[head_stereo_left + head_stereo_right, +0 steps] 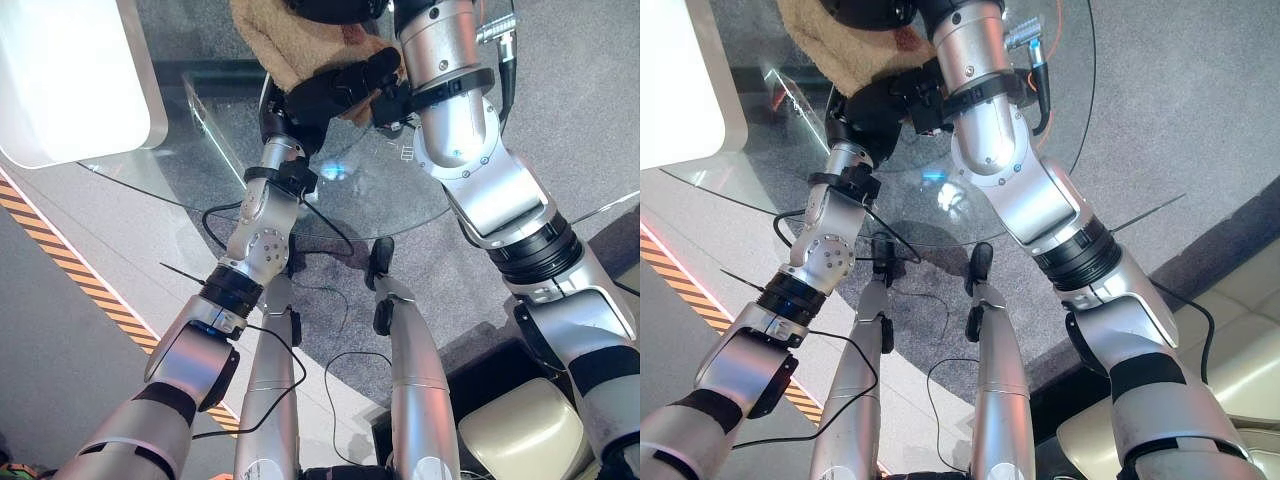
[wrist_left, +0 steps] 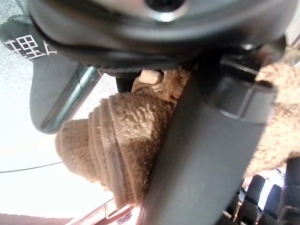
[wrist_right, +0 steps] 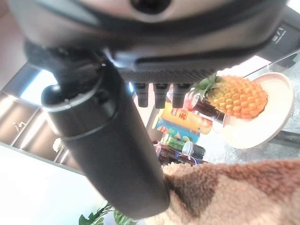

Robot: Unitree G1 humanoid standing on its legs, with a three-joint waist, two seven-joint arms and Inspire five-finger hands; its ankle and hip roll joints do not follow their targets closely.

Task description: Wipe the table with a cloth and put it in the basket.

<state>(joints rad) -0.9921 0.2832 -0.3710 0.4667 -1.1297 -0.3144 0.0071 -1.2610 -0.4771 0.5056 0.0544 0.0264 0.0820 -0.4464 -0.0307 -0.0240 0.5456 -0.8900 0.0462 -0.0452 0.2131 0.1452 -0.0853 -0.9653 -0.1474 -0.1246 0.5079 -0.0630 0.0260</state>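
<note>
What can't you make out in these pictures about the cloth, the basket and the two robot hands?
- Cloth: its far part is cut off by the top edge of the left eye view.
- Left robot hand: the left wrist view shows bunched cloth against it; whether it grips is unclear.
- Right robot hand: fingers mostly behind its thumb in the right wrist view.
- Basket: I can't identify one.

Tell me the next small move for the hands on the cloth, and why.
Probably draw the right hand away to the right while the left hand stays up with the cloth. The left hand is curled on a bunched fold of it, and the right hand is held up beside it. The cloth is up in the air over the far side of the table, so a stroke inward now would not wipe the glass.
</note>
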